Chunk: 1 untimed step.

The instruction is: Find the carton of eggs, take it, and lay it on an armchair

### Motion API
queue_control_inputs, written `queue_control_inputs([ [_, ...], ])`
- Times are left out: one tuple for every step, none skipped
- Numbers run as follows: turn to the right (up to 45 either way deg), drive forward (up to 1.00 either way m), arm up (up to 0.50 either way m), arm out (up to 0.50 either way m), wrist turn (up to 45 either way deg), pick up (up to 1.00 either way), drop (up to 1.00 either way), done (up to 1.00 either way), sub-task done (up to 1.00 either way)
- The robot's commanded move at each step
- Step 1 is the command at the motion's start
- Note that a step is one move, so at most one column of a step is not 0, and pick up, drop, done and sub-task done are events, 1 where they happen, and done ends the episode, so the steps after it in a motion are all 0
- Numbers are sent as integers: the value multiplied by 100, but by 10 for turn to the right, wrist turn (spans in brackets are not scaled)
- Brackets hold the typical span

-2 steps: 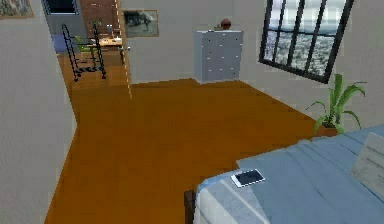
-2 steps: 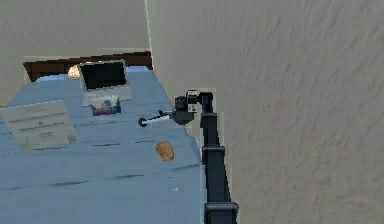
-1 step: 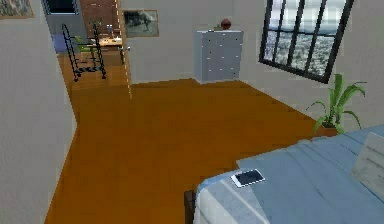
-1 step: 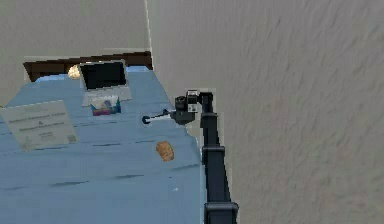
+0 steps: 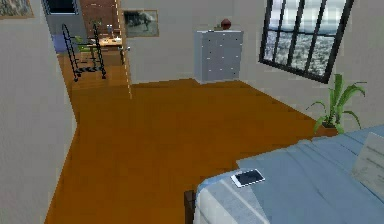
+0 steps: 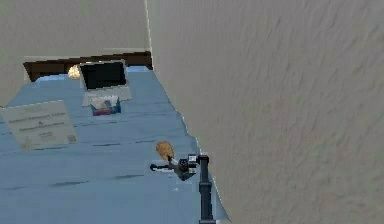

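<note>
In the arm side view my arm (image 6: 205,190) rises from the bottom edge over a bed with a blue cover (image 6: 90,170). The gripper (image 6: 160,166) reaches left from its end, low over the bedcover. A small tan rounded thing (image 6: 163,149) lies on the cover right at the fingers. I cannot tell whether the gripper holds anything, nor whether it touches the tan thing.
On the bed lie an open laptop (image 6: 104,80), a flat white sheet or book (image 6: 40,124) and a phone (image 5: 248,178). A plain wall (image 6: 280,100) runs along the bed. Ahead are bare wooden floor (image 5: 150,130), a white dresser (image 5: 218,55), a window (image 5: 303,35), a potted plant (image 5: 335,108) and a doorway (image 5: 90,50).
</note>
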Motion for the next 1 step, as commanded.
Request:
queue_control_inputs([
  [0, 0, 0, 0, 0, 100, 0, 0, 0],
])
